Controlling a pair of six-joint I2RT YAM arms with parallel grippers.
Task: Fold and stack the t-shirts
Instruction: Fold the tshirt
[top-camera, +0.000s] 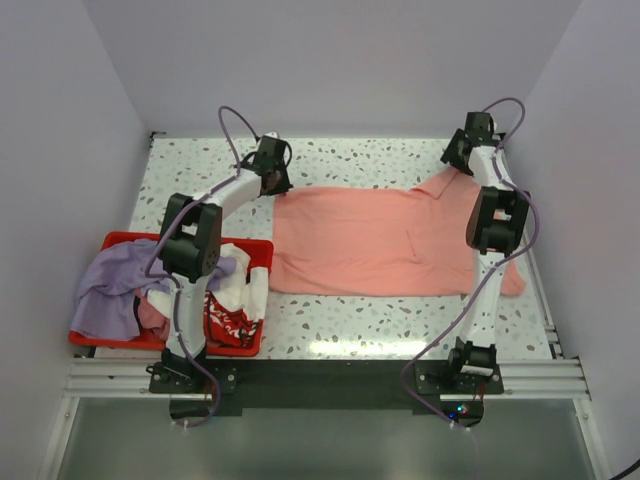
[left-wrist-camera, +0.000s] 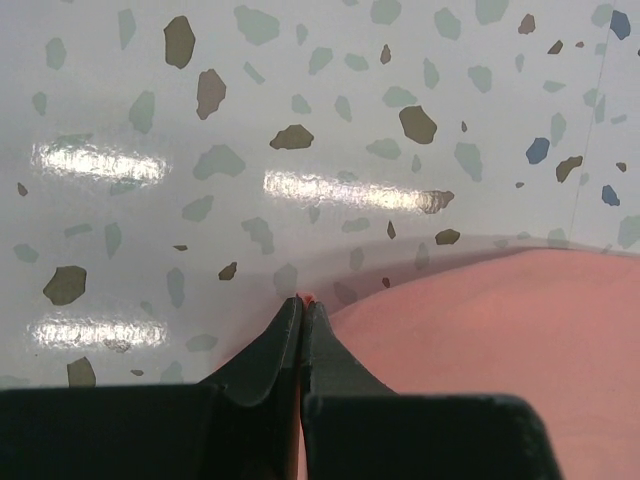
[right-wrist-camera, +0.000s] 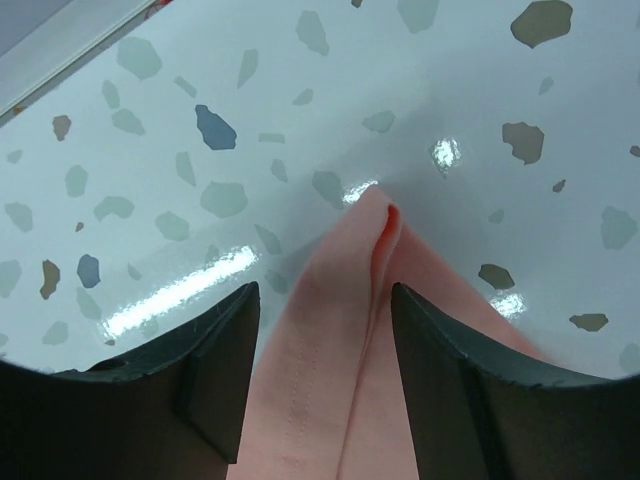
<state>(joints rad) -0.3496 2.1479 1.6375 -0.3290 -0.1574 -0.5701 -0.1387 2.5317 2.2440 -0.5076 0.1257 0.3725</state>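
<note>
Salmon-pink t-shirt (top-camera: 370, 240), flat, outspread

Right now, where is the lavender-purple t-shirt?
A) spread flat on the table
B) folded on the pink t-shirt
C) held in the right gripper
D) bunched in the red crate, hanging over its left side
D: the lavender-purple t-shirt lies bunched in the red crate and spills over its left side; the salmon-pink t-shirt is the one spread on the table.

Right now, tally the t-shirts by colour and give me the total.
salmon-pink t-shirt: 1
lavender t-shirt: 1
white t-shirt with red print: 1
Total: 3 (the pink patch beneath the lavender one may be a fourth; cannot tell)
</note>
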